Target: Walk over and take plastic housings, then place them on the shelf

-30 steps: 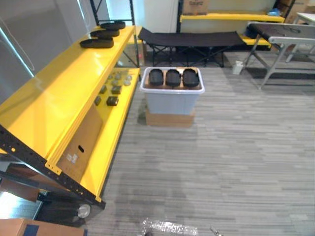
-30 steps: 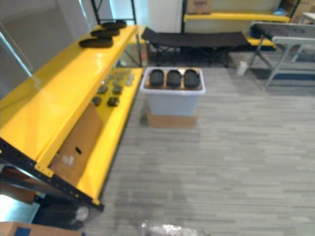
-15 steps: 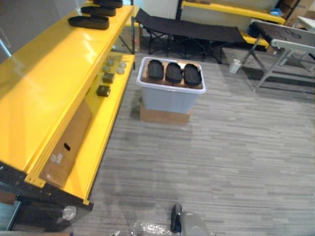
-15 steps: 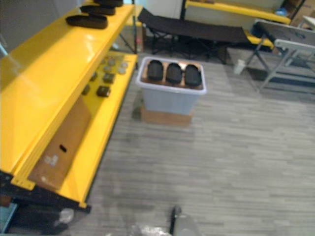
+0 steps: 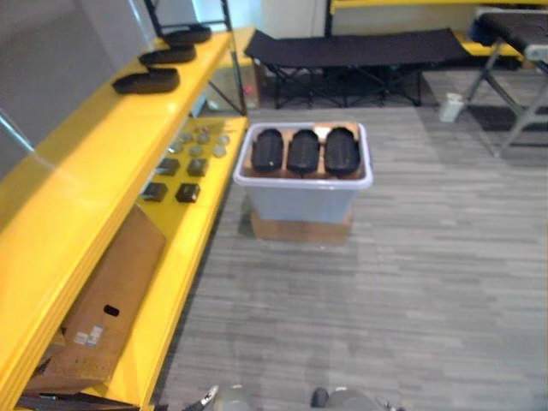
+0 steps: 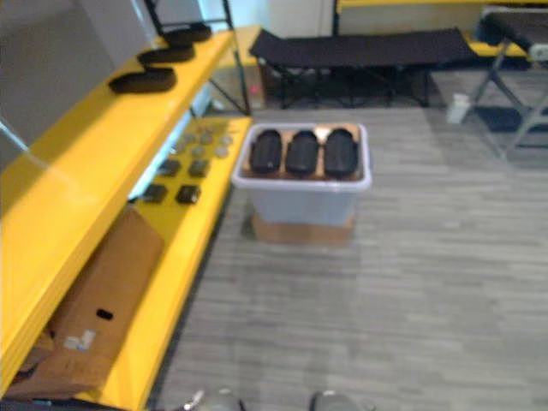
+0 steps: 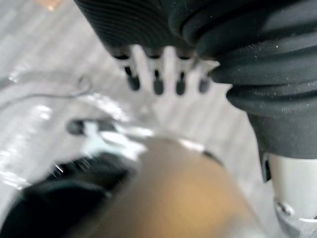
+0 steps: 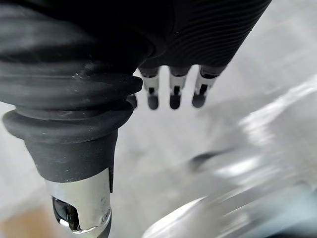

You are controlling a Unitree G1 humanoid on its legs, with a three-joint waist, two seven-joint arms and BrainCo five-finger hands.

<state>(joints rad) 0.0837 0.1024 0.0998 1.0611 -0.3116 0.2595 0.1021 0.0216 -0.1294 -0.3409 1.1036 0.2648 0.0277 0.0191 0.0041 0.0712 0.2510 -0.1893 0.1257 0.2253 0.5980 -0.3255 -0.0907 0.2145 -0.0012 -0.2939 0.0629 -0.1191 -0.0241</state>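
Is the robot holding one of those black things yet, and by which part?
Nothing is held. The left hand and the right hand both have straight, empty fingers; the black housings lie in the bin.

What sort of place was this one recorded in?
Likely a warehouse or workshop storeroom: long yellow metal shelving, black plastic housings laid out on it and more in a grey bin nearby, and a folding cot behind.

Left hand (image 7: 157,74) and right hand (image 8: 174,94) hang straight-fingered, empty.
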